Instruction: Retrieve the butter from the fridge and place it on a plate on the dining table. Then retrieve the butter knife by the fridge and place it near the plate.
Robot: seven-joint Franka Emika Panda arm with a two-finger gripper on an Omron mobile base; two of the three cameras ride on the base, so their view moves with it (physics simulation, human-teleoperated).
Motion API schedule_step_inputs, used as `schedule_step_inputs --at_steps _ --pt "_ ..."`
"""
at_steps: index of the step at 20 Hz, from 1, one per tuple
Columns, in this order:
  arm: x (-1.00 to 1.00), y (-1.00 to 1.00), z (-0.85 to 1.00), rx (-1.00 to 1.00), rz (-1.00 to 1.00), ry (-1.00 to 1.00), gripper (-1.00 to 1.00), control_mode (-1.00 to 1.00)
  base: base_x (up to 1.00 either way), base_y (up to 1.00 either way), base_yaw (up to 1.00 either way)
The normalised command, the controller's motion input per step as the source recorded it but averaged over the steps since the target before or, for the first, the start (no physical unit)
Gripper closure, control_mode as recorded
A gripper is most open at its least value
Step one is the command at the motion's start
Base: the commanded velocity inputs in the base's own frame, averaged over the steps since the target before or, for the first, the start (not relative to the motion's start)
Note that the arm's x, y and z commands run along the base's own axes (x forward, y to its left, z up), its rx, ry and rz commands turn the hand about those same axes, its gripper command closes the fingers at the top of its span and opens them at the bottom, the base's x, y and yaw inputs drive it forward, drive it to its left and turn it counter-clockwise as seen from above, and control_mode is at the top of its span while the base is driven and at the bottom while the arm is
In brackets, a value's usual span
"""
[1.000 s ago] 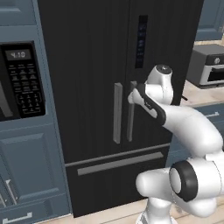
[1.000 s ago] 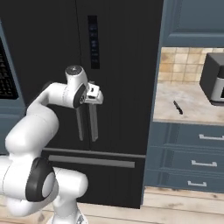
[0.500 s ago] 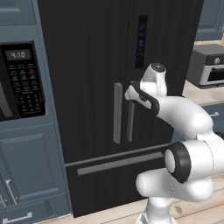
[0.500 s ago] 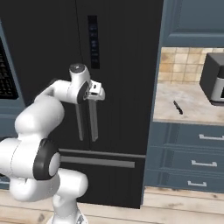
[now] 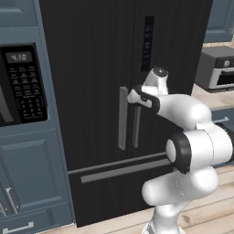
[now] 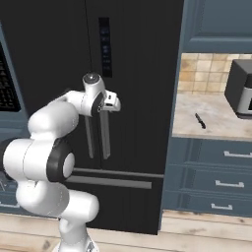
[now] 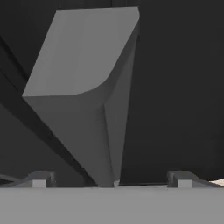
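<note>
At the fridge [image 5: 114, 68], both doors are shut, so no step is judged complete: butter and knife are yet to be moved. The pincer [image 6: 114, 102] is spread fully open, holding nothing, against the grey door handle [image 7: 87, 87]. To the right, the slim dark butter knife [image 6: 199, 120] lies on the worktop [image 6: 216, 118].

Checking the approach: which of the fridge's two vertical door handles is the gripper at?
The right-hand door's handle, beside the centre seam under the display strip. The open gripper sits at its top; the left handle stands clear.
</note>
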Motion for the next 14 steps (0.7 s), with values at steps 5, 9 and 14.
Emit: schedule_step_inputs --at_steps 5,9,14 --pt "0.41 0.0 -0.05 0.0 0.0 -0.04 -1.0 -1.0 0.0 0.0 0.0" --pt "0.34 0.0 -0.02 0.0 0.0 -0.03 -1.0 -1.0 0.0 0.0 0.0" --pt "0.3 0.0 -0.06 0.0 0.0 -0.09 -1.0 -1.0 0.0 0.0 0.0"
